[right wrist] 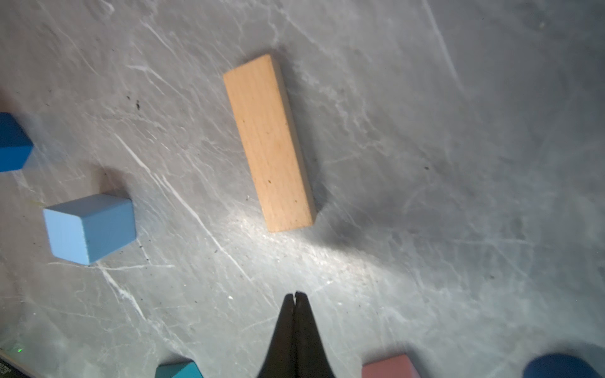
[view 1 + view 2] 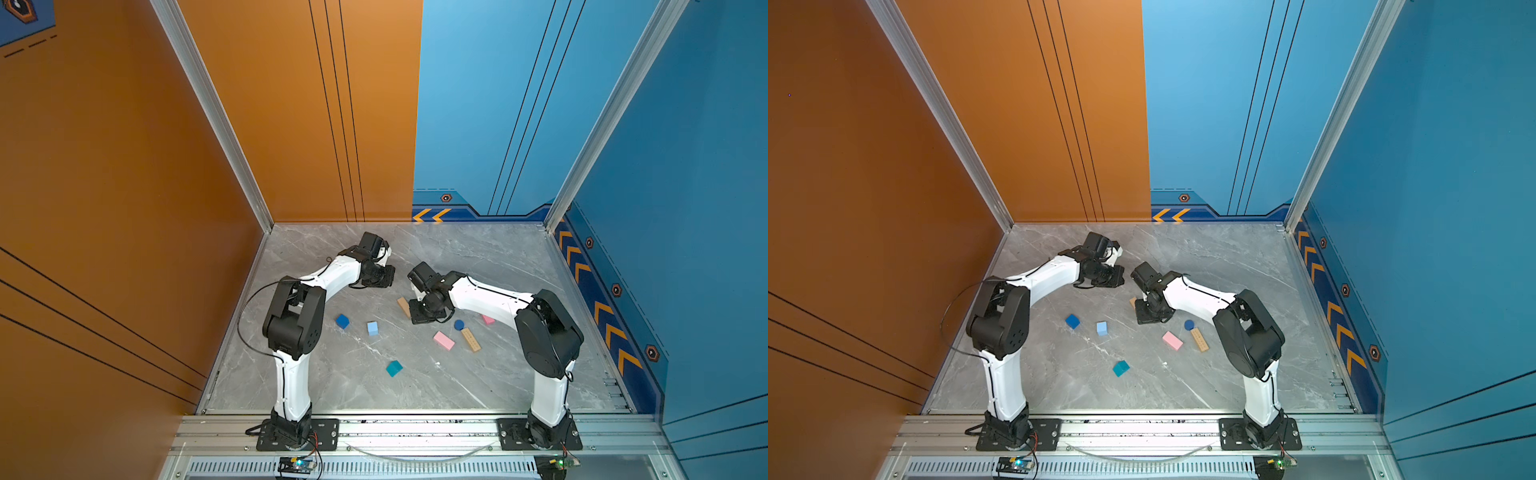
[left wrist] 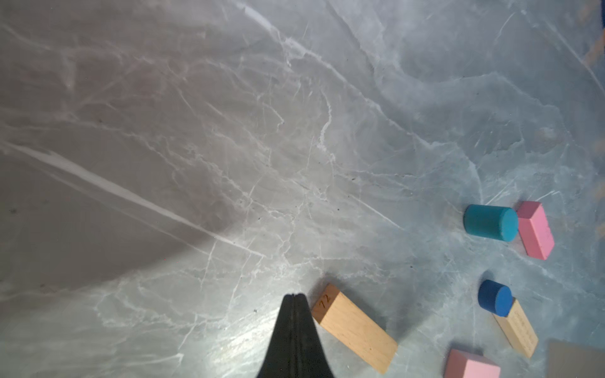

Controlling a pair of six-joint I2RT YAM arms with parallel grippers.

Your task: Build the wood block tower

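Nearest the rail (image 2: 415,424), a teal cube (image 2: 394,368) sits alone on the desk (image 2: 498,257). Beyond it a pink bar (image 2: 444,340) and a tan bar (image 2: 471,340) lie side by side, w/ a dk-blue cylinder (image 2: 459,325) at the tan bar's far end. A light-blue cube (image 2: 372,328) and a dk-blue cube (image 2: 342,321) stand apart to the left. Further back, a second pink bar (image 2: 488,319) pokes from under the right arm (image 2: 490,299); the left wrist cam shows a teal cylinder (image 3: 490,223) just beside it. A second tan bar (image 2: 403,306) lies flat near the right tool (image 1: 296,294), clenched on nothing. The left tool (image 3: 295,296), farthest back, is likewise clenched and empty.

No block is stacked, so the tower looks unstarted. The next move prob. calls for spreading one tool's jaws and dropping them across a bar's narrow width. The left arm (image 2: 332,274) and right arm arch up from the rail, elbows high, wrists bent down toward mid-desk.
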